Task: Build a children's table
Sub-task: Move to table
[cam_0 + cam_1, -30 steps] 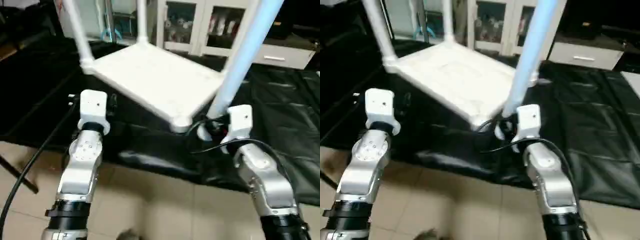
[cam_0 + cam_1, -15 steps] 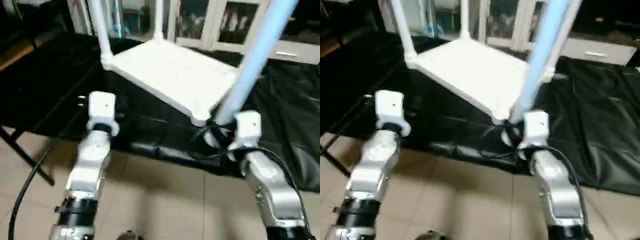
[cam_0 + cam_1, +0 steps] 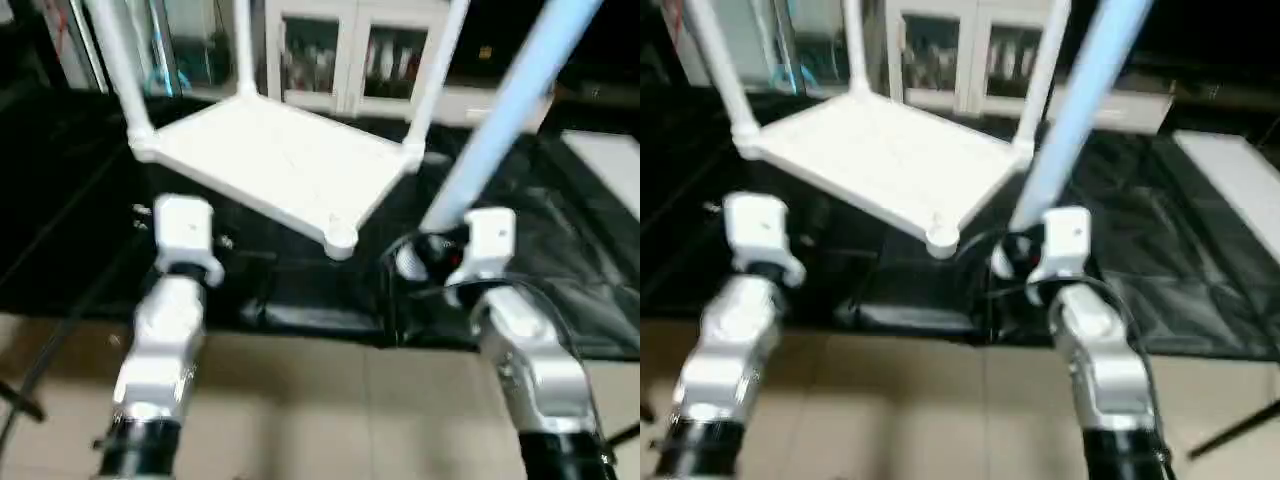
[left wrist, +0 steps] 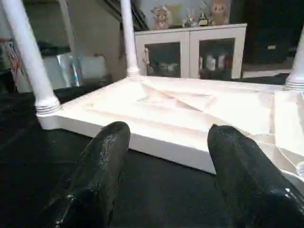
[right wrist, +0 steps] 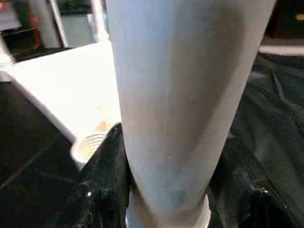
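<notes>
Right wrist view: your right tool (image 3: 432,258) grips the leg (image 3: 505,110); the empty socket (image 3: 340,237) lies just left; left tool (image 4: 166,166) gapes empty.

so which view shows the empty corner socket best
The left eye view: the socket sits unobstructed at the top's near corner, beside the leg in the right hand. The right eye view shows it much the same. The right wrist view catches it partly behind a finger.
</notes>
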Available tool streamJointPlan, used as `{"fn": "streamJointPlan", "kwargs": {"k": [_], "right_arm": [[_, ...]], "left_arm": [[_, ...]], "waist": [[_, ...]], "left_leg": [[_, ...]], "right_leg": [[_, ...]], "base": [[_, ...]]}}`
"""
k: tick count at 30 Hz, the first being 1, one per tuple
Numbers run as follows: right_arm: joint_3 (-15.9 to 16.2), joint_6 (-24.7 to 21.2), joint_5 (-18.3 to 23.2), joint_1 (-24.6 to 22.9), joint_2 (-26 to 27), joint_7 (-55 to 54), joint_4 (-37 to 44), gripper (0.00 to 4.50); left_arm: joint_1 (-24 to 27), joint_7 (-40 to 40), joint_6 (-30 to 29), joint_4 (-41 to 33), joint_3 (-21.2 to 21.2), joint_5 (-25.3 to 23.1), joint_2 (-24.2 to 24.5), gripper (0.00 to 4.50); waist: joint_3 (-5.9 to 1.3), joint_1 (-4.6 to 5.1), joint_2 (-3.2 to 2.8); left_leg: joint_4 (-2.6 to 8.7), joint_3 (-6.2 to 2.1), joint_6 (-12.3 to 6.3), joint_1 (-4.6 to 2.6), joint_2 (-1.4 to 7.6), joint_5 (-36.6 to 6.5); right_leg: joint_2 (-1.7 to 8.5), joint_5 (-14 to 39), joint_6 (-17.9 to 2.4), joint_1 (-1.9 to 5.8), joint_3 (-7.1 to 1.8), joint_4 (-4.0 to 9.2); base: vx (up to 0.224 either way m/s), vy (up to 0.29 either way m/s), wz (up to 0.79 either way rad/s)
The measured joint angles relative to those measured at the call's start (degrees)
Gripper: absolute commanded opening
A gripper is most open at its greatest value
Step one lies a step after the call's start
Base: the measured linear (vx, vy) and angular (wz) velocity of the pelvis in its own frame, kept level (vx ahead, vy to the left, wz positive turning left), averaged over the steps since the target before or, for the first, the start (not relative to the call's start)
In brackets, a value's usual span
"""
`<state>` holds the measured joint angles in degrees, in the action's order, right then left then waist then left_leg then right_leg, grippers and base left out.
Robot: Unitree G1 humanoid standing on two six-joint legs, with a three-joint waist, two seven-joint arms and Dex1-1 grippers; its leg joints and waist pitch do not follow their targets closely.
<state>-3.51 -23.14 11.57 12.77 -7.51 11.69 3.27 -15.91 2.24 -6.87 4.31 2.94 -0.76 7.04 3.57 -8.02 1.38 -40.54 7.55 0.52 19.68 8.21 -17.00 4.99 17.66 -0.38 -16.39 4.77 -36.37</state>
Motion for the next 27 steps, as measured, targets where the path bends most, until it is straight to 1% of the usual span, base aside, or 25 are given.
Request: {"fn": "streamJointPlan", "kwargs": {"k": [2, 3, 4, 6, 7, 8, 9, 10, 11, 12, 13, 14, 15, 16, 17, 18, 19, 20, 21, 22, 23, 24, 25, 26, 27], "right_arm": [[0.0, 0.1, 0.0, 0.2, -0.2, 0.0, -0.1, 1.86], [0.2, 0.2, 0.0, 0.7, 0.3, 0.0, -0.3, 1.86], [2.3, 0.2, 0.0, 1.8, 1.3, 0.5, -0.4, 1.86], [3.7, 0.5, 0.0, 2.7, 1.4, 1.5, -0.8, 1.86], [3.8, 0.9, 0.0, 2.8, 1.2, 1.7, -1.1, 1.86], [3.8, 1.0, -0.1, 2.9, 0.9, 2.0, -1.3, 1.86], [3.8, 1.1, -0.2, 2.8, 0.6, 2.2, -1.3, 1.86], [3.7, 1.3, -0.2, 2.9, 0.1, 2.3, -1.4, 1.86], [2.9, 1.4, -0.2, 2.4, -0.8, 2.5, -2.1, 1.86], [1.9, 1.4, -0.3, 2.3, -1.1, 2.4, -3.0, 1.86], [0.8, 1.4, -0.4, 2.4, -1.5, 2.1, -4.0, 1.86], [0.5, 1.4, -0.5, 2.5, -1.5, 2.0, -4.0, 1.86], [0.6, 1.4, -0.5, 2.8, -1.4, 2.0, -3.9, 1.86], [0.7, 1.4, -0.5, 3.2, -1.3, 2.0, -3.7, 1.86], [0.9, 1.5, -0.5, 3.4, -1.1, 2.0, -3.2, 1.86], [1.4, 1.6, -0.5, 3.6, -0.8, 2.0, -2.9, 1.86], [2.5, 1.6, -0.4, 3.5, 0.6, 2.1, -2.9, 1.86], [4.0, 1.5, -0.1, 3.0, 1.1, 2.3, -2.9, 1.86], [4.1, 1.4, -0.1, 2.6, 1.0, 2.4, -2.9, 1.86], [3.9, 1.4, -0.1, 2.5, 0.5, 2.3, -2.8, 1.86], [3.8, 1.4, -0.1, 2.5, 0.1, 2.3, -2.5, 1.86], [3.7, 1.4, -0.1, 2.5, -0.2, 2.3, -1.8, 1.86], [3.4, 1.4, -0.1, 2.4, -0.4, 2.5, -0.6, 1.86], [2.8, 1.4, -0.1, 1.6, -1.3, 2.7, 0.2, 1.86], [2.0, 1.3, -0.1, 0.3, -2.3, 3.0, 0.4, 1.86]], "left_arm": [[-0.1, 0.0, 0.1, -0.2, 0.1, 0.0, 0.1, 3.05], [0.5, -0.1, 0.1, -0.3, 0.5, -0.1, 0.6, 3.05], [1.4, -0.2, -0.1, -0.3, 1.6, -0.1, 1.5, 3.05], [2.0, -0.3, -0.3, -0.2, 2.3, -0.2, 1.9, 3.05], [2.0, -0.2, -0.3, -0.4, 2.2, -0.2, 1.6, 3.05], [2.0, -0.2, -0.3, -0.7, 2.2, -0.2, 1.6, 3.05], [1.9, -0.1, -0.2, -0.8, 2.1, -0.2, 1.6, 3.05], [1.7, -0.1, -0.2, -0.8, 1.8, -0.2, 1.6, 3.05], [1.8, -0.1, -0.2, -0.6, 1.4, -0.2, 0.6, 3.05], [1.8, 0.0, -0.2, -0.6, -0.2, -0.2, -0.2, 3.05], [1.8, 0.2, -0.2, -0.6, -1.5, -0.2, -0.6, 3.05], [1.7, 0.2, -0.2, -0.7, -1.5, -0.2, -0.3, 3.05], [1.5, 0.2, -0.1, -0.7, -1.4, -0.2, 0.2, 3.05], [1.4, 0.2, 0.0, -0.7, -0.8, -0.2, 0.6, 3.05], [1.4, 0.2, 0.1, -0.8, -0.4, -0.2, 0.7, 3.05], [1.5, 0.2, 0.4, -0.8, -0.1, -0.2, 1.0, 3.05], [1.8, 0.2, 0.5, -0.8, 0.4, -0.3, 1.6, 3.05], [1.8, 0.2, 0.4, -0.3, 1.5, -0.5, 2.2, 3.05], [1.9, 0.1, 0.3, -0.2, 1.6, -0.6, 2.1, 3.05], [1.7, 0.1, 0.3, -0.2, 1.5, -0.7, 2.0, 3.05], [1.6, 0.1, 0.4, -0.2, 1.5, -0.7, 1.9, 3.05], [1.6, 0.1, 0.4, -0.2, 1.4, -0.7, 1.9, 3.05], [1.3, 0.3, 0.6, -0.2, 1.2, -0.6, 2.0, 3.05], [0.9, 0.8, 0.7, 0.0, 0.7, -0.5, 1.7, 3.05], [0.7, 2.2, 0.9, 0.4, -0.8, 0.2, 1.1, 3.05]], "waist": [[-0.71, -0.56, -1.85], [-0.79, -0.8, -2.11], [-0.92, 0.14, -1.18], [-1.12, 0.27, -0.59], [-1.46, 0.65, 0.2], [-1.53, 1.26, 1.04], [-1.55, 1.95, 2.12], [-1.42, 2.39, 3.91], [-1.07, 2.6, 4.34], [-0.88, 2.3, 4.15], [-0.82, 1.77, 4.03], [-0.82, 1.47, 3.71], [-0.85, 1.06, 3.37], [-0.8, 0.24, 2.28], [-0.8, -0.22, 0.8], [-0.67, -0.64, -1.25], [-0.48, -0.73, -1.39], [-0.58, -0.82, -0.39], [-0.66, -1.16, -0.07], [-0.76, -0.34, -0.18], [-0.95, 0.21, 0.23], [-1.33, 1.16, 1.13], [-1.72, 2.28, 2.92], [-1.64, 2.65, 2.93], [-1.68, 2.48, 2.88]], "left_leg": [[5.18, -0.59, 0.23, 0.43, 1.17, 1.9], [5.31, -1.11, 2.48, -0.42, 1.85, 3.8], [5.35, -1.82, 2.06, -0.81, 0.93, 2.9], [5.17, -2.71, 1.89, -1.69, 0.29, 1.5], [5.19, -2.85, 1.73, -2.26, -0.27, 0.7], [5.2, -2.58, 2.0, -2.86, -0.73, 0.0], [5.21, -2.25, 2.05, -3.52, -1.54, -0.6], [4.98, -1.41, 2.16, -4.4, -2.68, -1.5], [3.72, -0.96, -0.01, -5.17, -2.98, -3.1], [0.89, -1.51, -2.03, -4.56, -3.13, -3.8], [-2.97, -2.27, -1.73, -2.97, -3.62, -3.7], [-4.31, -2.44, -0.92, -1.6, -3.78, -3.2], [-4.13, -2.56, 0.25, -0.13, -3.72, -2.5], [-2.08, -2.67, 2.12, 1.36, -2.92, -1.4], [2.22, -2.64, 3.71, 1.41, -1.42, -0.5], [4.68, -2.61, 3.73, 0.86, 0.47, 3.6], [4.04, -1.84, 2.75, 0.41, 0.62, 3.2], [4.04, -0.7, 2.54, -0.55, 0.47, 2.0], [4.3, 0.01, 2.29, -1.45, 0.7, 1.3], [4.52, -0.35, 2.25, -2.11, 0.53, 0.6], [4.86, -0.34, 2.15, -2.53, 0.15, 0.4], [4.9, -0.31, 1.85, -2.89, -0.45, -0.1], [4.49, 0.0, 1.56, -2.98, -1.96, -0.8], [2.95, -0.16, 0.29, -2.23, -2.61, -1.7], [0.95, -1.07, -1.86, -1.26, -2.55, -1.3]], "right_leg": [[-2.09, 0.2, 0.0, 1.48, 0.97, 1.32], [-2.58, 0.8, 0.2, 1.64, 0.97, 1.21], [-2.29, 1.9, -0.5, 0.75, 0.69, -1.47], [-1.98, 2.1, 0.4, -3.08, 0.46, -7.23], [-1.62, 1.7, 1.7, -5.93, 0.17, -8.18], [-1.42, 1.1, 2.5, -7.98, -0.73, -7.77], [-0.84, 0.0, 2.1, -9.39, -1.46, -5.67], [-0.01, -3.7, 0.1, -9.54, -2.58, -3.18], [-0.24, -3.6, -1.2, -8.4, -3.65, -3.92], [-0.93, -3.3, -1.3, -7.13, -3.96, -3.28], [-1.4, -3.2, -1.5, -5.37, -4.02, -1.77], [-1.81, -3.1, -1.6, -4.01, -3.88, -0.55], [-2.16, -2.9, -1.7, -2.77, -3.68, 0.29], [-3.1, -2.5, -1.7, -1.31, -3.5, 1.07], [-4.48, -2.1, -1.4, -0.36, -3.48, 1.44], [-6.04, -1.4, -0.9, 0.01, -3.4, 1.15], [-5.52, -0.2, -0.8, -0.27, -3.44, -0.67], [-4.05, 0.9, -0.8, -2.08, -2.36, -4.84], [-3.31, 0.8, -0.6, -3.1, -1.6, -6.76], [-2.36, 0.5, -0.3, -4.14, -0.63, -6.4], [-1.7, -0.2, 0.0, -5.27, -0.66, -5.57], [-0.86, -1.5, 0.5, -6.59, -0.97, -4.61], [0.7, -4.2, 0.5, -7.46, -1.81, -1.36], [0.81, -3.6, 0.8, -7.5, -2.88, -3.01], [0.47, -3.2, 0.7, -7.09, -3.76, -3.11]], "base": [[0.164, 0.002, 0.21], [0.174, 0.056, 0.1], [0.235, 0.039, -0.06], [0.249, 0.01, -0.07], [0.22, -0.028, -0.17], [0.321, -0.061, -0.17], [0.205, -0.053, -0.08], [0.219, -0.083, 0.08], [0.118, -0.049, 0.09], [0.245, -0.074, 0.14], [0.227, -0.038, 0.03], [0.227, -0.038, 0.03], [0.209, -0.004, -0.03], [0.202, 0.019, -0.12], [0.202, 0.019, -0.12], [0.181, 0.076, -0.34], [0.208, 0.11, -0.45], [0.208, 0.11, -0.45], [0.231, 0.07, -0.47], [0.218, 0.039, -0.28], [0.218, 0.039, -0.28], [0.218, -0.018, -0.11], [0.221, -0.069, -0.06], [0.336, -0.071, 0.07], [0.225, -0.041, 0.15]]}}
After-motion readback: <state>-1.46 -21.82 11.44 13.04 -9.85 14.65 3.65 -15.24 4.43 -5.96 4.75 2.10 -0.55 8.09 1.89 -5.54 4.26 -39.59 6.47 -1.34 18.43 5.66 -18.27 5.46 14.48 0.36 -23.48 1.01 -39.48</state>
